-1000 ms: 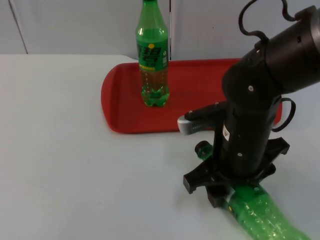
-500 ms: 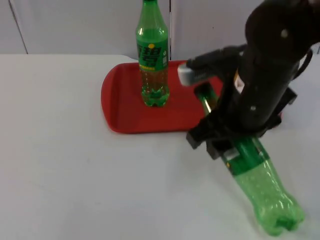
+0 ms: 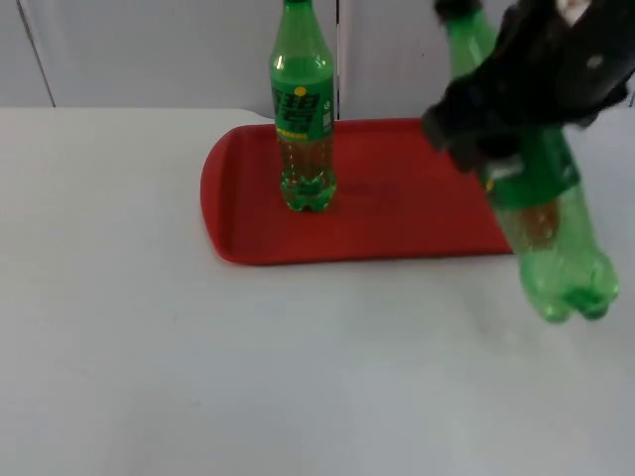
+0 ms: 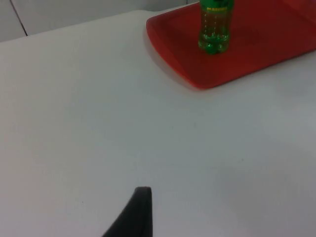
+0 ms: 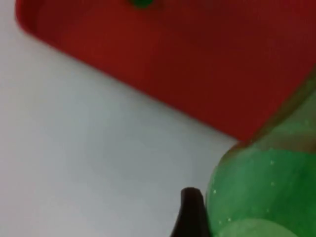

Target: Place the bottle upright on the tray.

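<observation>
While our left gripper waits over bare table, fingers unreadable, our right gripper clamps the bottle mid-body, airborne at the tray's right end, tilted, cap up, base toward us.

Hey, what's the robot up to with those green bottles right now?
The right gripper is clamped around the middle of a green soda bottle and holds it in the air, tilted with its cap up, at the right end of the red tray. Its base hangs clear of the white table, so it is not set down yet. A second green bottle with a label already stands upright on the tray's left part. The left gripper waits off to the side above bare table.
</observation>
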Robot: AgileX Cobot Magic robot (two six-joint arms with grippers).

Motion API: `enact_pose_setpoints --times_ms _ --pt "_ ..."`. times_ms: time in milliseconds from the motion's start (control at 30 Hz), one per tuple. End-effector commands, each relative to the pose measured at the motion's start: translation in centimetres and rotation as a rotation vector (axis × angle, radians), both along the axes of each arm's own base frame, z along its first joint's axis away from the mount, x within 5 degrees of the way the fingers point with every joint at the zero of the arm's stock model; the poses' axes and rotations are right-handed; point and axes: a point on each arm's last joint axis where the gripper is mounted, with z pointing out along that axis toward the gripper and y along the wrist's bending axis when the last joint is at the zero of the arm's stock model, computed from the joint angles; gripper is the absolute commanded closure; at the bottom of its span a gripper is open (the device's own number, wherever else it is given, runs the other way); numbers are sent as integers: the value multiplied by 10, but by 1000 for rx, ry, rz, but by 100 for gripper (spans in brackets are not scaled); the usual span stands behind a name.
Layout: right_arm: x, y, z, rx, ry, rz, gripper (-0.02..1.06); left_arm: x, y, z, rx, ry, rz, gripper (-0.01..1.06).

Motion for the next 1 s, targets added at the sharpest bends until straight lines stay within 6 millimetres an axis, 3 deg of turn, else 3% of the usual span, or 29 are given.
enact_pose_setpoints --times_ms 0,133,267,500,633,967 --pt "3 -14 24 46 -89 -15 105 0 0 0 -7 -7 -1 0" --pt "15 -39 56 177 -246 -45 105 0 0 0 -7 -7 -1 0" --pt "26 -50 67 247 -340 -51 105 0 0 0 -7 -7 -1 0" --pt "34 -48 81 364 -487 11 105 0 0 0 -7 -7 -1 0" --pt "39 -41 82 403 -542 62 105 0 0 0 -7 -7 -1 0" --pt "65 -37 58 419 -596 119 105 1 0 0 -4 -8 1 0"
